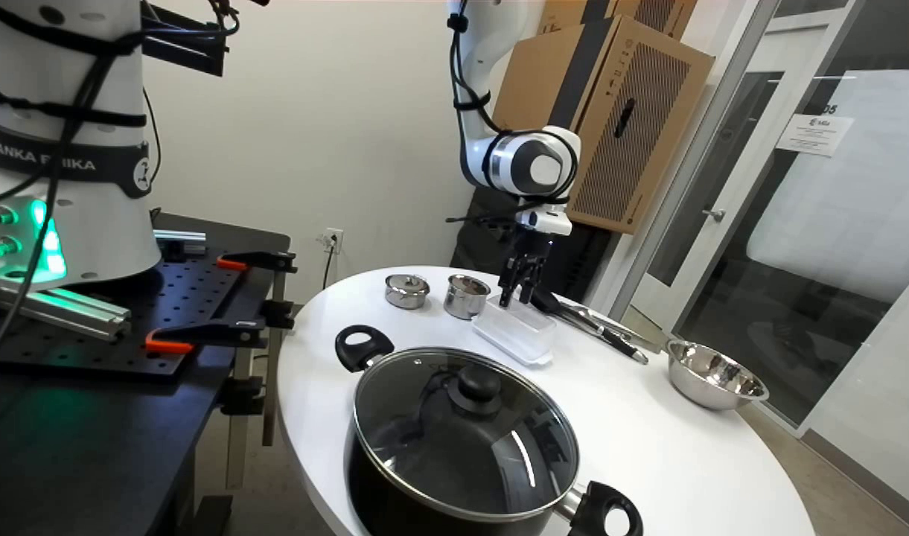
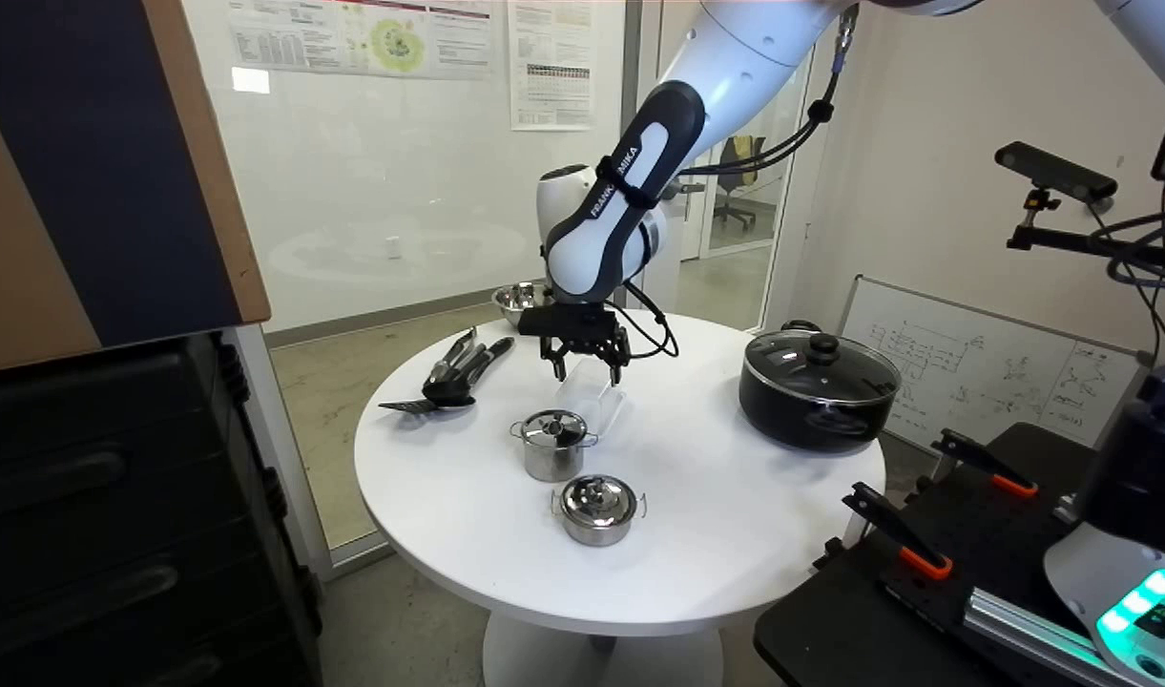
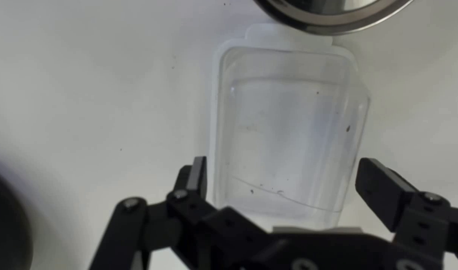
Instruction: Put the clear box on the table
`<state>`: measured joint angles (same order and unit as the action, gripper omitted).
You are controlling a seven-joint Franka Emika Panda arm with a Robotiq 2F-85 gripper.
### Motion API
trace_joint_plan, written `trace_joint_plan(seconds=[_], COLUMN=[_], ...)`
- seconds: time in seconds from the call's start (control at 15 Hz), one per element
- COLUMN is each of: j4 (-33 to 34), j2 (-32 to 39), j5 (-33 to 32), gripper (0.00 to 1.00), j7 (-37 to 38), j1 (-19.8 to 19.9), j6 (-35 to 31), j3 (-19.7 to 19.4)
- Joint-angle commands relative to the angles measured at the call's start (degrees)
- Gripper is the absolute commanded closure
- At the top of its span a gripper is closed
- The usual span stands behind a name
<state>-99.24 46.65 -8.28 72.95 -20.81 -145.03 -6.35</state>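
Observation:
The clear box (image 1: 515, 336) lies on the round white table (image 1: 670, 454). It is a see-through rectangular container with a rim and a tab at one end. It shows in both exterior views (image 2: 596, 401) and fills the middle of the wrist view (image 3: 281, 123). My gripper (image 3: 282, 167) points down over the box with its fingers wide open, one finger on each long side. I see a gap between each finger and the box wall. The gripper also shows just above the box in both exterior views (image 1: 515, 299) (image 2: 587, 374). The box's near end is partly hidden by the gripper body.
A small steel pot (image 2: 553, 458) stands close to the box's tab end, with another lidded steel pot (image 2: 597, 510) beside it. A large black pot (image 2: 811, 410) with a glass lid, black-handled utensils (image 1: 599, 327) and a steel bowl (image 1: 711, 380) are also on the table.

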Motion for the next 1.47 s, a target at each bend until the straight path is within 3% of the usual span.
trace_joint_plan(seconds=[0.0, 1.33, 1.4], j4=[0.82, 0.67, 0.56], j2=[0.40, 1.99, 1.95], j5=[-0.41, -1.13, -0.99], gripper=[0.00, 0.00, 0.14], j7=[0.46, 1.60, 1.99], j1=[-0.96, -2.26, -2.29], j6=[1.23, 0.48, -0.01], j3=[-0.89, -2.45, -2.53])
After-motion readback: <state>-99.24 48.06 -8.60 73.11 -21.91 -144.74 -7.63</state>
